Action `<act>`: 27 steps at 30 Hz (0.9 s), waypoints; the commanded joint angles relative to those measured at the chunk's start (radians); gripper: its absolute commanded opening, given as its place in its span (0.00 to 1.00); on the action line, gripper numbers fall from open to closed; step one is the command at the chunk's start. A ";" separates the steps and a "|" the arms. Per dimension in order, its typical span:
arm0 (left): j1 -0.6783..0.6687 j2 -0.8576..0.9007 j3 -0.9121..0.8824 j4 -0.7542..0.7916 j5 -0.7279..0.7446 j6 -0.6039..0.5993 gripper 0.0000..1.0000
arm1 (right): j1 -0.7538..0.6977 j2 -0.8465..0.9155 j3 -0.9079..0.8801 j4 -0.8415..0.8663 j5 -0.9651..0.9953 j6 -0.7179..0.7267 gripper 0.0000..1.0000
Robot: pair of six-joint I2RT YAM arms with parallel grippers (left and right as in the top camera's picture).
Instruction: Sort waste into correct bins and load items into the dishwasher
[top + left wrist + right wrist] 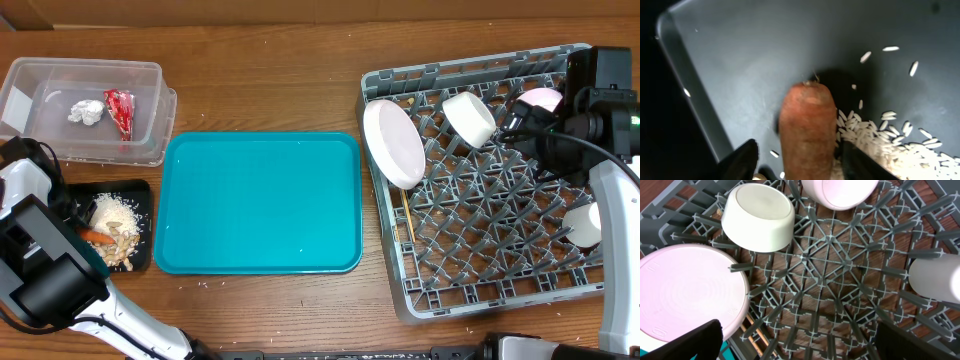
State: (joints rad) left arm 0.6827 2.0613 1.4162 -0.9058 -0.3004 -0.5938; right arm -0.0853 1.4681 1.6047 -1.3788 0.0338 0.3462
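While both arms hang over opposite ends of the table, we see the grey dish rack (480,275) spread directly beneath the right gripper (797,330), whose jaws stand wide apart and hold nothing. Between the two grippers lies a teal tray (260,200). Beyond the left gripper (800,147), toward the far edge, a clear bin (150,95) holds crumpled paper (86,112) and a red wrapper (120,110). Right under that gripper sits a black tray (765,45). To the right gripper's left in its wrist view, a pink plate (687,295) leans in the rack. Just ahead of the gripper on the same side, a white bowl (758,217) rests with its base turned up, and a white cup (937,277) lies to its right. The left gripper's jaws stand spread on either side of a carrot piece (807,105). We see a gap on one side and cannot tell whether the other finger touches. Rice (890,145) is scattered just beside it.
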 commanded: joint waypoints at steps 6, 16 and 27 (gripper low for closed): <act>0.001 -0.011 0.060 -0.072 0.009 0.040 0.70 | -0.002 -0.003 0.006 0.026 0.010 -0.007 1.00; -0.082 -0.190 0.214 -0.224 0.073 0.101 0.75 | -0.002 -0.002 0.006 0.063 0.008 -0.051 1.00; -0.396 -0.415 0.227 -0.384 0.302 0.373 0.92 | 0.000 0.015 0.006 0.073 -0.213 -0.215 1.00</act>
State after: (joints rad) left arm 0.3679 1.6794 1.6279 -1.2503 -0.1036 -0.3614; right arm -0.0849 1.4693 1.6047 -1.2869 -0.0612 0.2268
